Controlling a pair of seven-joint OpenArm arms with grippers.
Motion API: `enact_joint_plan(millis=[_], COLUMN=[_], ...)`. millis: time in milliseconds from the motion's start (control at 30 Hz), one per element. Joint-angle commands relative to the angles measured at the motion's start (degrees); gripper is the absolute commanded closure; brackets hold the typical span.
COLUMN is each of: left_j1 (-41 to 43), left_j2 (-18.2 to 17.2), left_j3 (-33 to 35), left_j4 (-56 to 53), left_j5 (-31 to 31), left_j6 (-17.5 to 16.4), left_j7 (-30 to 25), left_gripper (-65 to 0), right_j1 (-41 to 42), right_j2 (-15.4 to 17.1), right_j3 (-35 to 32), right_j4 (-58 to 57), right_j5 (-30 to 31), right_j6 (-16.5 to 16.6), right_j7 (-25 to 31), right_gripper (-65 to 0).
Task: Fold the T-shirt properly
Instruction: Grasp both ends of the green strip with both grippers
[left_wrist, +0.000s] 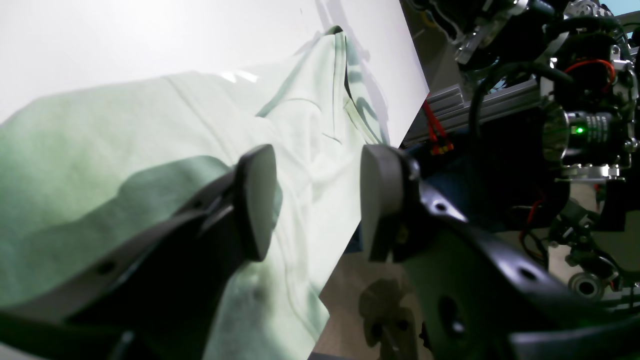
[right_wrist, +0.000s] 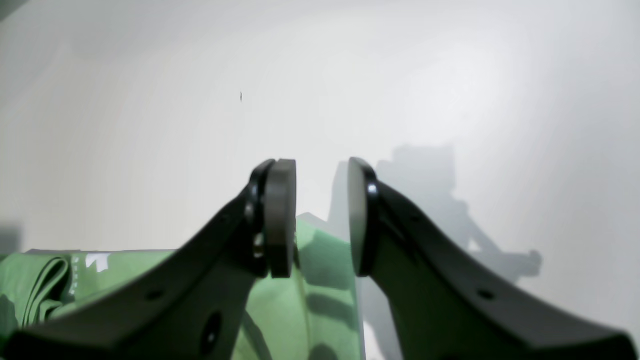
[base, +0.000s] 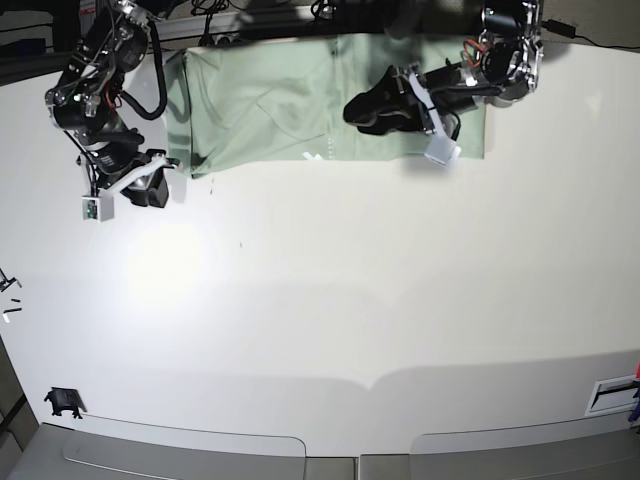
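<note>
The pale green T-shirt (base: 280, 100) lies spread along the far edge of the white table (base: 330, 300), with a small white logo (base: 311, 156) at its near hem. My left gripper (base: 354, 112) hovers low over the shirt's middle. In the left wrist view the left gripper (left_wrist: 317, 200) is open, with wrinkled shirt fabric (left_wrist: 150, 130) and the table edge showing between its pads, and nothing is gripped. My right gripper (base: 152, 188) sits just off the shirt's near left corner. In the right wrist view the right gripper (right_wrist: 317, 220) stands open and empty, with the shirt (right_wrist: 310, 300) below it.
Arm bases, cables and an aluminium frame (left_wrist: 500, 100) crowd the space beyond the table's far edge. A small black clip (base: 62, 402) sits at the near left corner. A white slotted part (base: 612, 395) lies at the near right edge.
</note>
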Motion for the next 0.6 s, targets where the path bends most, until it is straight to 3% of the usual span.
enact_joint_plan(millis=[0, 67, 133, 267, 400, 567], left_j1=[-0.61, -0.61, -0.61, -0.59, -0.57, 0.07], left_j2=[-0.09, -0.07, -0.24, -0.57, -3.21, -6.19], left_j3=[-0.33, -1.86, -4.24, -10.16, -13.92, -15.06], left_j4=[1.68, 3.04, 4.94, 8.63, 9.20, 9.20], left_j5=[-1.75, -1.75, -1.70, 1.90, 2.78, 2.97], left_j6=[-0.71, -0.71, -0.71, -0.71, -0.71, -0.71], left_j7=[-0.72, -0.70, -0.66, -0.22, -0.26, -0.74], left_gripper=[-25.2, -25.2, -25.2, -25.2, -25.2, -25.2], right_j1=[0.66, 0.61, 0.04, -3.23, -4.79, -4.76], right_j2=[0.68, 0.81, 1.25, 3.67, 6.10, 8.11], right_j3=[0.24, 0.24, 0.24, 0.26, 1.46, 4.98], right_j4=[1.07, 1.07, 1.07, 1.05, 0.02, -7.06], right_j5=[1.01, 0.59, -0.11, -1.53, -0.07, 9.18], right_j6=[-0.13, 0.31, 1.90, 1.46, -0.42, -0.28], right_j7=[1.51, 0.68, -0.46, 2.58, 2.23, -0.13], right_gripper=[-16.5, -17.2, -24.9, -38.8, -39.7, -39.7])
